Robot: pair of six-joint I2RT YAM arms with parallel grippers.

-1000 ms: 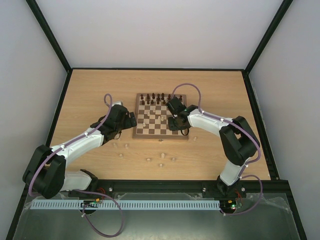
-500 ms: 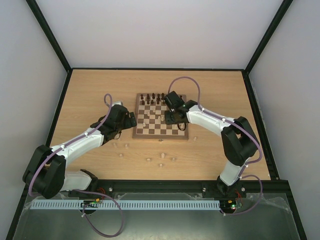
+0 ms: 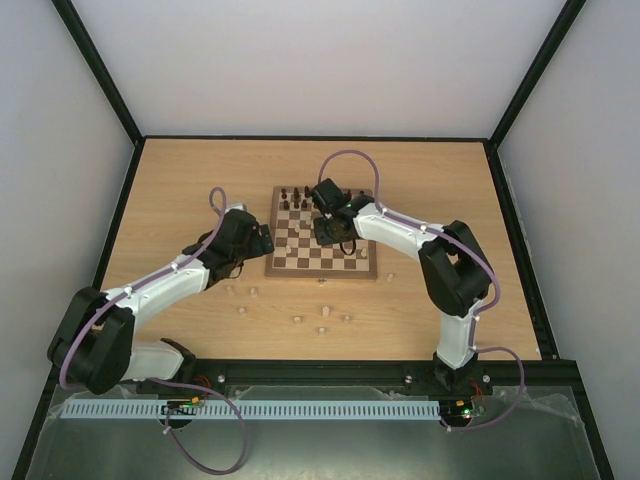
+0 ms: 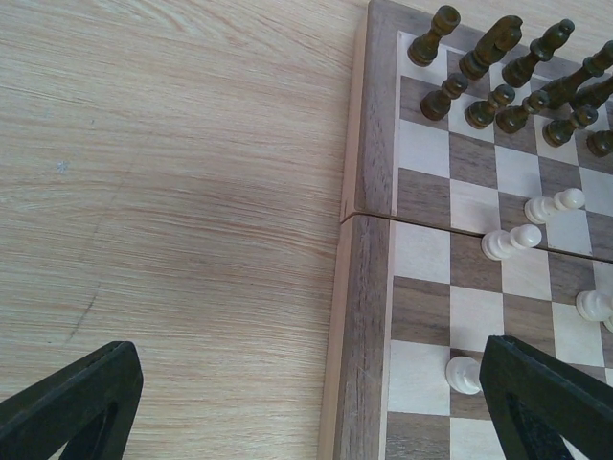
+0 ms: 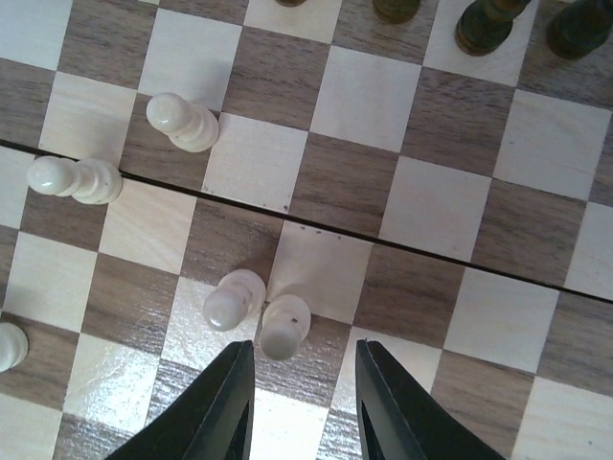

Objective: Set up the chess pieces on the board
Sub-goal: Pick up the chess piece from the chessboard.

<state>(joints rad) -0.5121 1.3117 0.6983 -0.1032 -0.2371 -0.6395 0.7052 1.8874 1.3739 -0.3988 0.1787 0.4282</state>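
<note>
The right gripper (image 5: 305, 364), jaws spread, has been swung across the board (image 5: 421, 206) to a mid-board pawn (image 5: 284, 326), likely grasped next; the left gripper (image 4: 308, 355) is held spread.

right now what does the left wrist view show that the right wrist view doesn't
Only left wrist: bare table, the brown border frame, and the open left gripper. Only right wrist: the open right gripper. Both: the checkered board with its fold seam, dark pieces on the far rows, and cream pawns near the seam.
</note>
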